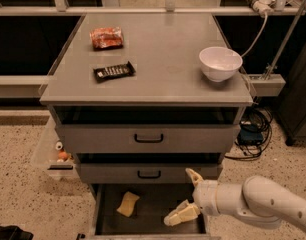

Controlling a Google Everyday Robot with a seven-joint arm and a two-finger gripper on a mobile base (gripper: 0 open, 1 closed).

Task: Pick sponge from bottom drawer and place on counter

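Note:
The pale yellow sponge (128, 204) lies flat on the dark floor of the open bottom drawer (158, 221), left of middle. My gripper (188, 196) hangs over the right part of that drawer, to the right of the sponge and apart from it. Its two cream fingers are spread wide, one pointing up near the middle drawer front, one (179, 215) low over the drawer floor. It holds nothing. The grey counter (163, 54) tops the cabinet.
On the counter lie a red-orange snack packet (106, 37), a black candy bar (114, 71) and a white bowl (220, 63). Two upper drawers with black handles (148, 139) are nearly shut. A clear bin (55, 151) stands left of the cabinet; cables (253, 129) lie at the right.

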